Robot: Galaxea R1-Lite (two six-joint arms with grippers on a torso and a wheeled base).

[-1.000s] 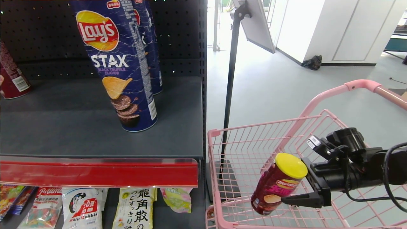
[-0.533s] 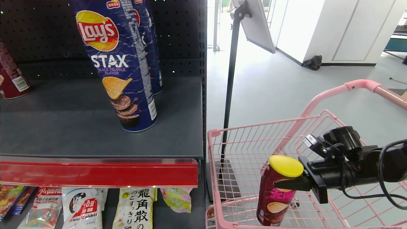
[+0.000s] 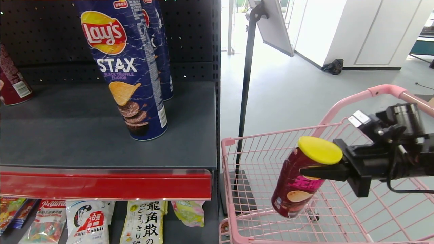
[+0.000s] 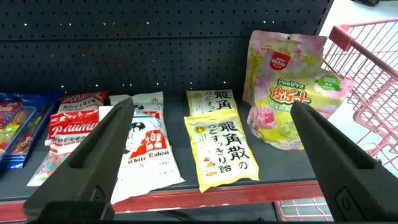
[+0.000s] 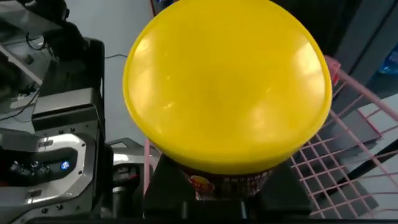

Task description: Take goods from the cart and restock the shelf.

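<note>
right gripper [image 3: 320, 170]: clamped on the maroon chip can [image 3: 295, 189] just under its yellow lid [image 3: 320, 149], lower right of the head frame. can tilted, lid end up and right, base down and left, over the basket of the pink cart [image 3: 234, 142].
shelf [image 3: 84, 142], left half of frame: two tall blue chip cans [image 3: 132, 78] upright, one behind the other; a red can [image 3: 12, 84] at the far left edge.
left gripper [image 4: 211, 107]: fingers spread wide, nothing between them, facing snack bags [image 4: 221, 146] lying on the lower shelf [image 4: 286, 165].
</note>
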